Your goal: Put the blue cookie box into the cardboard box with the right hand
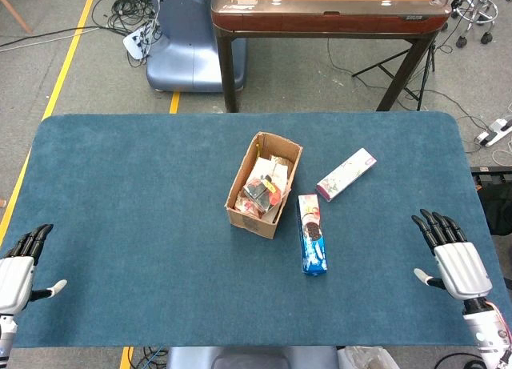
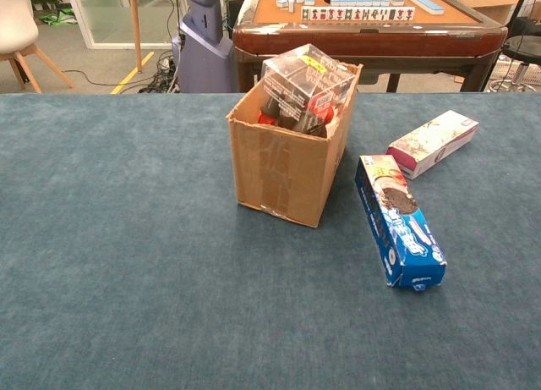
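The blue cookie box (image 1: 311, 233) (image 2: 399, 221) lies flat on the blue table, just right of the open cardboard box (image 1: 264, 184) (image 2: 287, 157), which holds a clear packet of snacks. My right hand (image 1: 454, 257) hovers over the table's near right corner with fingers spread, holding nothing, well to the right of the cookie box. At the near left edge my left hand (image 1: 20, 265) is open too, far from both boxes. Neither hand shows in the chest view.
A white and pink box (image 1: 346, 174) (image 2: 433, 142) lies right of the cardboard box, beyond the cookie box. The blue table cloth (image 1: 144, 201) spreads bare on the left. A brown game table (image 1: 328, 9) and a grey robot base (image 1: 180, 41) stand behind.
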